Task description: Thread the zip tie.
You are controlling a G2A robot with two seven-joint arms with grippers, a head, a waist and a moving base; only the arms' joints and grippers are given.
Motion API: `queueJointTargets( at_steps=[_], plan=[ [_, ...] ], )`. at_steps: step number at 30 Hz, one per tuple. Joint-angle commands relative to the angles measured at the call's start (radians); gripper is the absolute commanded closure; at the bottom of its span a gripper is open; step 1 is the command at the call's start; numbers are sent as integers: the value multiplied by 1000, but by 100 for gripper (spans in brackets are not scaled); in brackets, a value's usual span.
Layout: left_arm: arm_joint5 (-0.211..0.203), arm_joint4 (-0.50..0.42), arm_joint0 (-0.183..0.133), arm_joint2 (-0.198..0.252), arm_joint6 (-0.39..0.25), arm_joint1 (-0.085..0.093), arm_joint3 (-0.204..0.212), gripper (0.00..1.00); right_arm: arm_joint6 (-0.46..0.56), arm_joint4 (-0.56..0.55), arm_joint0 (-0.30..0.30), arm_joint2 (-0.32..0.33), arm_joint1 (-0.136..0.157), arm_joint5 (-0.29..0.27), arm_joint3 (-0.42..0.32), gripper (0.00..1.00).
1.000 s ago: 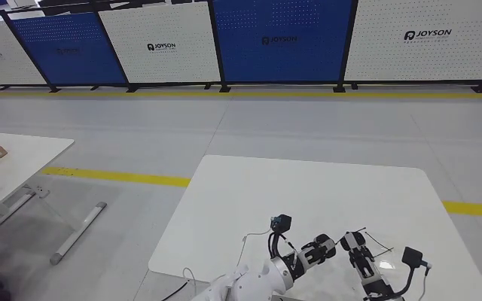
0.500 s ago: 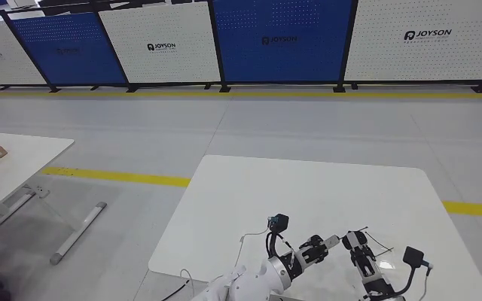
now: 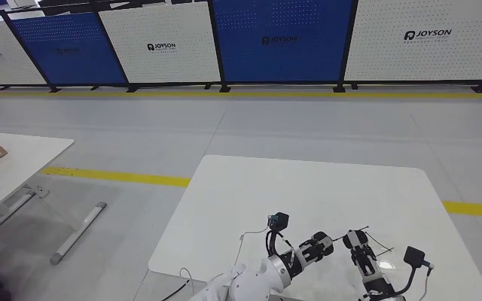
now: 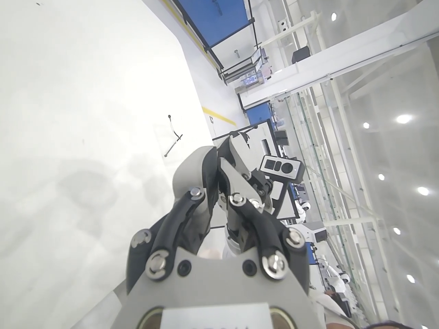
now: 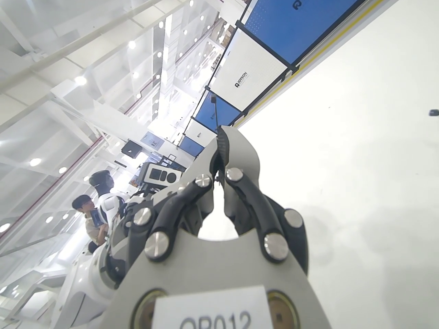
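1. I see both arms low over the near edge of the white table, with their tips turned toward each other and a small gap between them
2. The right gripper has its fingers pressed together on the zip tie. From my right wrist view the thin black strap stands out past the fingertips and ends in a small head
3. The zip tie is therefore off the table, pinched in the right gripper near the table's near right part, and it points toward the left arm
4. The left gripper also has its fingers closed against each other. I cannot tell whether anything is caught between them
5. In the top view the left gripper sits just to the left of the right gripper, near it but apart from it
6. A thin black strip with a small head lies flat on the table, just beside the right gripper on its far right side
7. A small dark speck sits on the table farther out. It is too small for me to name
8. Beyond the table a yellow floor line crosses the grey floor, and blue and white partition panels stand along the back
9. A second white table shows at the left edge, well apart from the work
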Motion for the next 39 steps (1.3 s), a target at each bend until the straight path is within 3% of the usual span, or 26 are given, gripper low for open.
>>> queueJointTargets(
  at_steps=[1,11,18,24,39],
  plan=[
    [-2,-1,0,0,0,0,0,100,6,1,0,-2,0,-2,-1,100],
    [-15,-2,-2,2,-1,-2,3,100,56,13,7,-7,2,1,2,100],
    [-28,-3,3,6,-2,-2,4,100,91,70,6,8,4,-26,5,100],
    [-88,-24,14,0,4,-1,2,100,93,94,5,15,5,-33,10,100],
    [-54,-25,14,-4,10,-2,7,100,95,99,0,25,7,-48,5,100]
  ],
)
